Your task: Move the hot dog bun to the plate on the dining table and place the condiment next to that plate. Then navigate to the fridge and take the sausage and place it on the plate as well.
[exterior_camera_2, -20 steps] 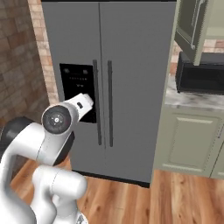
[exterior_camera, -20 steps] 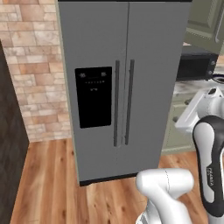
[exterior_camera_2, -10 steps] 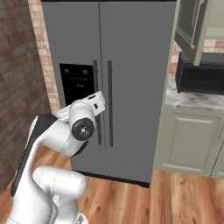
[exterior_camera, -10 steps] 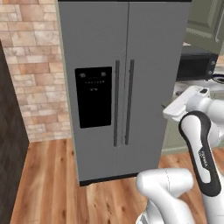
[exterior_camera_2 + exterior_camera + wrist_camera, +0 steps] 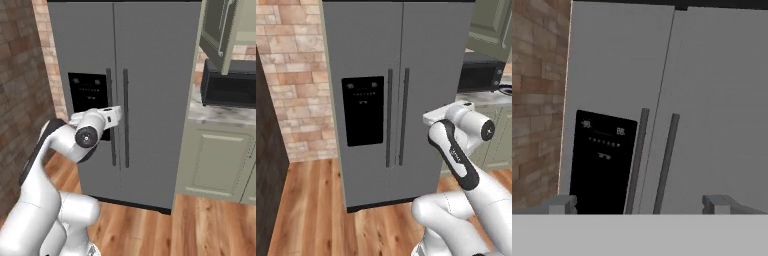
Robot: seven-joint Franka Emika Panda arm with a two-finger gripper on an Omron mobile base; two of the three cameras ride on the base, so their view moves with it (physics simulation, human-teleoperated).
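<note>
Hand view: the fridge (image 5: 677, 90) is faced squarely with both doors shut, its upright handles (image 5: 652, 160) straight ahead between the gripper's (image 5: 639, 204) widely spread, empty fingertips.

One fridge (image 5: 396, 100), two handles (image 5: 389, 117), one microwave (image 5: 483, 75)

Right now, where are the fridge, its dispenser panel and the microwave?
fridge (image 5: 431, 60): left base view, bare upper part of the right door.
dispenser panel (image 5: 87, 92): right base view, middle of the black panel.
microwave (image 5: 481, 75): left base view, its dark front.
</note>
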